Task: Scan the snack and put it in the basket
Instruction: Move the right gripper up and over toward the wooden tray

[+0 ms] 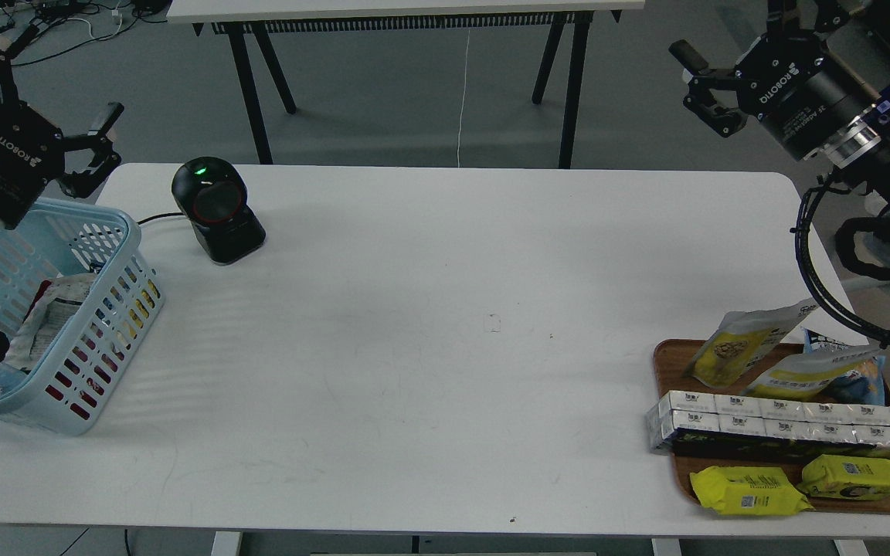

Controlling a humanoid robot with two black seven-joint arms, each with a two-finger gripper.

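Two sets of fingers hang in the air at opposite ends of our white surface (429, 347), and both hold nothing. Our left fingers (93, 150) are spread wide, their tips just past the far rim of the light blue basket (117, 309), which stands below and just beside them at the left end of the surface with some packets lying inside it. Just to the right of those fingers, on the surface, stands the black scanner (217, 212) with a green light on top and a cable running off toward the basket. Our right fingers (704, 85) are also apart, held high beyond the far right corner of the surface and pointing left. Well below them, at the near right end, sits the brown wooden tray (673, 359). The snack (742, 347) stands in the tray's far left part, leaning, its silver-white top toward the right fingers and its yellow lower part with the round picture facing us. Beside it on the right lies a yellow-white pouch (812, 374) on top of a blue packet, in front of both a long row of silvery packs (785, 421), and nearest to us two flat yellow packs (750, 490).
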